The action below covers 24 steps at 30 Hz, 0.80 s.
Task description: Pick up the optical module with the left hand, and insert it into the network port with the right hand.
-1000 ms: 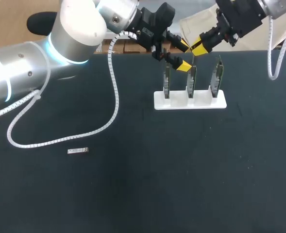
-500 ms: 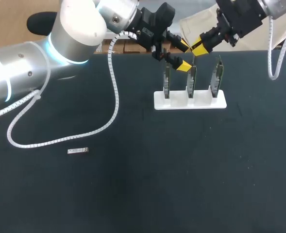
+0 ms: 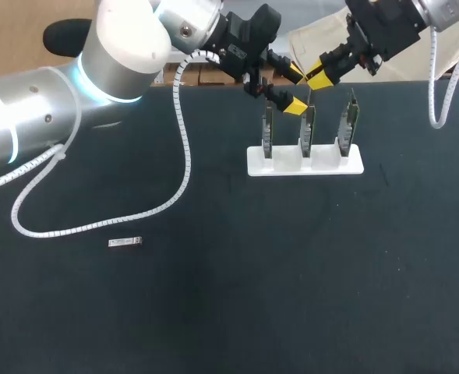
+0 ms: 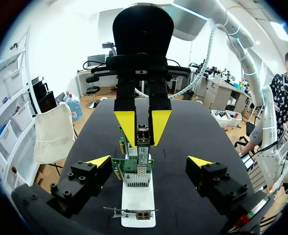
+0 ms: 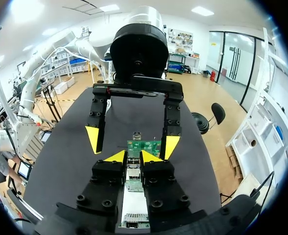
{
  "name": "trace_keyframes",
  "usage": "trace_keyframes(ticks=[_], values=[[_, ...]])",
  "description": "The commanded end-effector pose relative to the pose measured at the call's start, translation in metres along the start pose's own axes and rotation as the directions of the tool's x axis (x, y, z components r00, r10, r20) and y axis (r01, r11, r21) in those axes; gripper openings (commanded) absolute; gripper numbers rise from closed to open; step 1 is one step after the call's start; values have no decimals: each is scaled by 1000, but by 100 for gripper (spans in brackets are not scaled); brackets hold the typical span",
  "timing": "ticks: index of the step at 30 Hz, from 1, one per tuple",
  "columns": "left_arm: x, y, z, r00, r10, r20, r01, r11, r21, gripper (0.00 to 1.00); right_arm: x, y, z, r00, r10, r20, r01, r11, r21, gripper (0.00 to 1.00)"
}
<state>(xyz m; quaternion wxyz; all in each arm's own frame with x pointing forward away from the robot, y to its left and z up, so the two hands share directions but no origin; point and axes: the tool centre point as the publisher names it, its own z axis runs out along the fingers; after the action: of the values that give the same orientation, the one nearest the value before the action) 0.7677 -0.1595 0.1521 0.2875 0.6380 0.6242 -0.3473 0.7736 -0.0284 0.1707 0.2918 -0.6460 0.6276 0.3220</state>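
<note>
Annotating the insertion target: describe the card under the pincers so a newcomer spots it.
On the black table stands a white holder with three upright network cards in a row. Take the middle card: only it has the right pincer, shut on an optical module, right over its top edge, the open left pincer alongside.

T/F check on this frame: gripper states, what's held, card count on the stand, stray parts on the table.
1. The left gripper is open. True.
2. The right gripper is empty. False: it is shut on an optical module.
3. The white stand holds two upright cards. False: it holds three cards.
4. A second module lies on the table, apart from the stand. True.
</note>
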Motion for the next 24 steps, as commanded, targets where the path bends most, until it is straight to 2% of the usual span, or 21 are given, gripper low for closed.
trace_keyframes(ticks=[1, 11, 13, 24], values=[[-1, 2, 0, 1000, -2, -5, 2, 1000, 3, 100, 3, 3, 1, 1000, 3, -5, -3, 1000, 5, 0], [-1, 2, 0, 1000, -2, -5, 2, 1000, 3, 100, -2, 1, -4, 1000, -11, 9, 11, 1000, 18, 0], [-1, 2, 0, 1000, -2, -5, 2, 1000, 3, 100, -2, 2, -3, 999, -46, -17, 46, 999, 22, 0], [-1, 2, 0, 1000, -2, -5, 2, 1000, 3, 100, -1, 1, -2, 999, -42, -12, 42, 999, 21, 0]])
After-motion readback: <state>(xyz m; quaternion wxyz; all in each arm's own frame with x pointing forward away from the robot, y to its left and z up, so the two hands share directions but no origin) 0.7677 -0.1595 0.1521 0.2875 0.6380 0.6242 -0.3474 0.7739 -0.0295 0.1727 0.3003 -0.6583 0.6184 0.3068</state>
